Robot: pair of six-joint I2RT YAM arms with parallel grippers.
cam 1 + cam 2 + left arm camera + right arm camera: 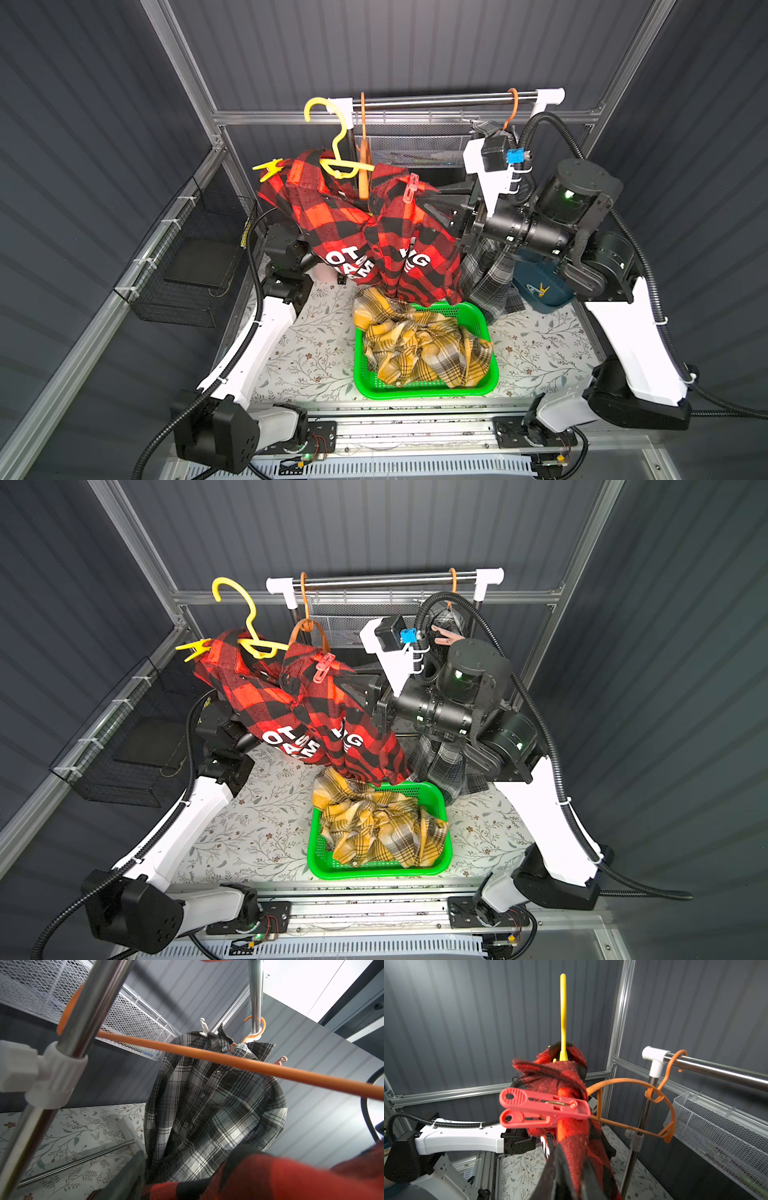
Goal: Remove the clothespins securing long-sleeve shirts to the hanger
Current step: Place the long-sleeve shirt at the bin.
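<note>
Clothespin (pixel 544 1109) on shirt (pixel 571 1147) edge, rail (pixel 716 1071) nr

The red-and-black check shirt (pixel 571 1088) is thick cloth with a fuzzy, napped face. The red plastic clothespin (pixel 542 1108) clamped on it is smooth with a slight sheen, ribbed at its finger ends, and has a bright metal spring. The thin yellow plastic hanger (pixel 563 1012) and the thin orange plastic hanger (pixel 207 1057) look smooth and semi-gloss. The round metal rail (pixel 716 1070) is polished and mirror-bright. The grey-black-white plaid shirt (pixel 207 1105) is thinner, flat-woven cloth. The yellow-and-black plaid shirt (pixel 419 349) is soft, crumpled cloth in the glossy green perforated plastic basket (pixel 415 390).
</note>
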